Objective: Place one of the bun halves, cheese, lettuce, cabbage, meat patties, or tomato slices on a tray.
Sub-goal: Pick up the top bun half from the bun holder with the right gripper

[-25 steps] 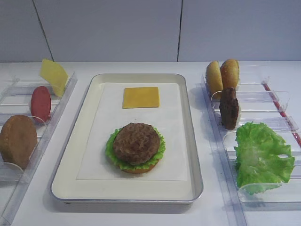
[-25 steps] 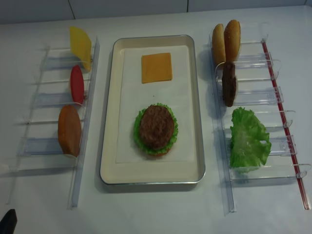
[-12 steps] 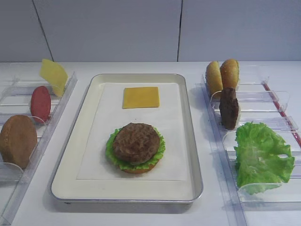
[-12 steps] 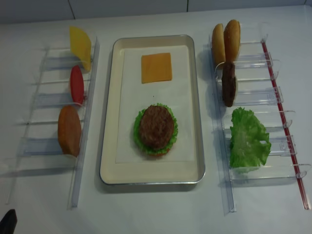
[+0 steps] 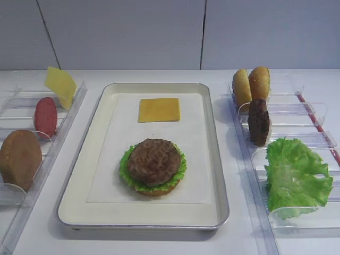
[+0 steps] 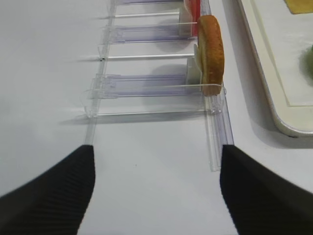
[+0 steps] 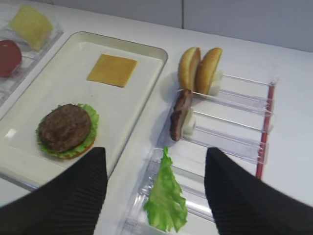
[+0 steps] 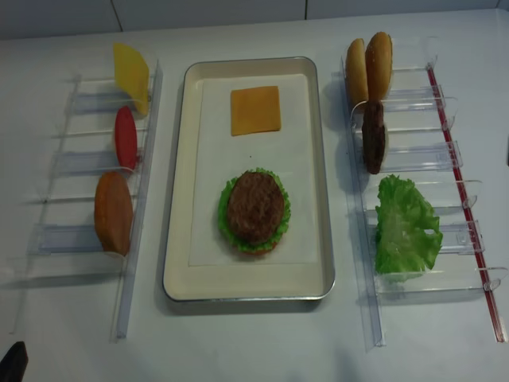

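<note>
The silver-rimmed tray holds an orange cheese slice at its far end. Nearer on it, a meat patty lies on lettuce and a bun bottom. In the right rack stand two bun halves, another patty and a lettuce leaf. My right gripper hangs open, apart from that leaf. My left gripper is open over bare table, short of the left rack's brown bun.
The clear left rack also carries a pale yellow cheese slice and a red tomato slice. The clear right rack has a red strip along its outer side. White table surrounds the tray and a grey wall stands behind.
</note>
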